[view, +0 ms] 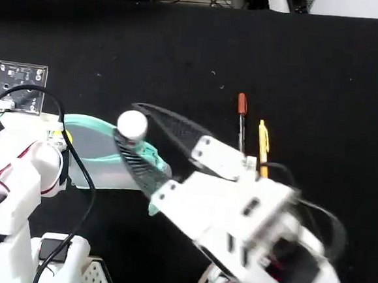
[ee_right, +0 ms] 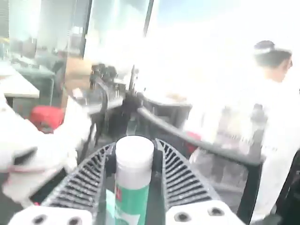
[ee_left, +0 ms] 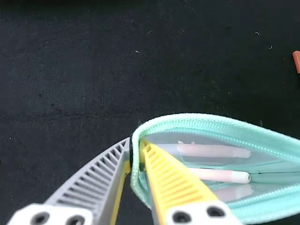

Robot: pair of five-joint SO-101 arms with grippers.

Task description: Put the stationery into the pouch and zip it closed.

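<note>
the right arm's white body covers the lower ends of the red-capped black pen [view: 241, 123] and the yellow plastic pen [view: 263, 144], which lie side by side on the black cloth table [view: 183, 49], well apart from the mint-green translucent zip pouch [view: 100, 144]. in the left wrist view the pouch [ee_left: 211, 123] is cut off by the picture's edge, and just the red pen's tip [ee_left: 296, 62] shows. at least two white sticks [ee_left: 211, 150] lie inside; a third pale shape beneath them is hard to make out.

the white-capped glue stick [ee_right: 133, 183] has a green label with a touch of red; its print is too blurred to read. a small square circuit board [view: 21, 79] sits near the left arm, its markings too small to read.

the pouch lies on its side with the zip open and its mouth gaping. the left gripper [ee_left: 135, 145] pinches the end of the rim, yellow finger inside, grey finger outside. the right gripper [ee_right: 134, 147] clamps the glue stick [view: 132, 125] just below its cap, poised at the pouch's mouth.
</note>
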